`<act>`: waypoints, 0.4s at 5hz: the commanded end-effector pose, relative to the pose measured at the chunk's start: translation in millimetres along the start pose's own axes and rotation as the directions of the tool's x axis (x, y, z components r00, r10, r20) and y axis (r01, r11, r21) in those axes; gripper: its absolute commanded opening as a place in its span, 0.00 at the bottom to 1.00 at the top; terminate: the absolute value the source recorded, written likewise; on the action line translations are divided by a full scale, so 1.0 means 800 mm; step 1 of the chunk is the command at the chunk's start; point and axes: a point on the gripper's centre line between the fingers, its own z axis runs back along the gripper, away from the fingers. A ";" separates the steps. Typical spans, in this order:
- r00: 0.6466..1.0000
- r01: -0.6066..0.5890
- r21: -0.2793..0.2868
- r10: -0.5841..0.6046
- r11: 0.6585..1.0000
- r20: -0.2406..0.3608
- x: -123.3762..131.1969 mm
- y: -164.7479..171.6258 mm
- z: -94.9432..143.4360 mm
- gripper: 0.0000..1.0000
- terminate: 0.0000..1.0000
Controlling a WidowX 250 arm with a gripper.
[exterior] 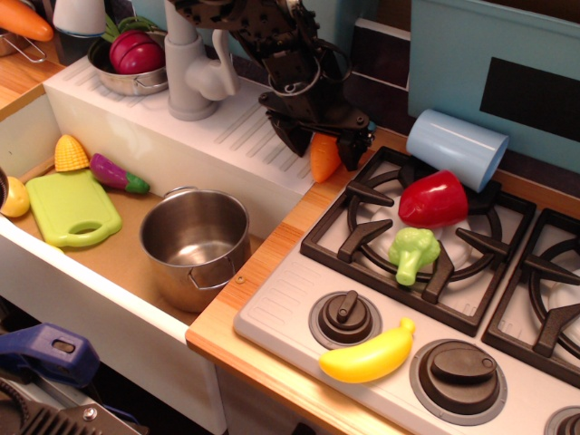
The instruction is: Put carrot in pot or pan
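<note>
Looking across the toy kitchen: white sink basin (54, 263) on the left, stove (299, 322) with black grates on the right, wooden counter strip (272, 263) between them.

Black robot arm (245, 23) comes in from the top and angles down to the back corner of the counter. Gripper (324, 152) sits low there, jaws on either side of the carrot (323, 159). Fingers look closed onto it, one dark finger (292, 136) on its left, the other on its right, touching. Can't tell if the carrot is off the counter or resting on it.

Pot (195, 245) stands upright in the sink against the right wall, empty, shiny steel, rolled rim, thin wire loop handle facing front. Well apart from the carrot, down-left of it.

Pale blue cup (456, 148) lies on its side at the back of the left burner. Green cutting board (71, 207) flat on the sink floor, left of the pot. Red pepper (433, 199) on the grate, green broccoli (412, 252) just in front of it. Yellow banana (367, 356) on the stove front panel between two knobs. Corn piece (71, 152) and purple eggplant (118, 174) at the back of the sink.

Carrot itself: small, stubby, smooth orange plastic, only the middle strip visible between the jaws, standing roughly upright. Sits at the counter's rear edge, just beside the grate corner and the sink's ribbed drainboard (227, 136).
</note>
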 end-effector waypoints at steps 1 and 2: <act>1.000 -0.013 0.007 0.013 1.000 0.021 0.004 -0.002 -0.003 0.00 0.00; 1.000 0.006 0.092 -0.005 0.996 -0.010 0.008 0.003 0.017 0.00 0.00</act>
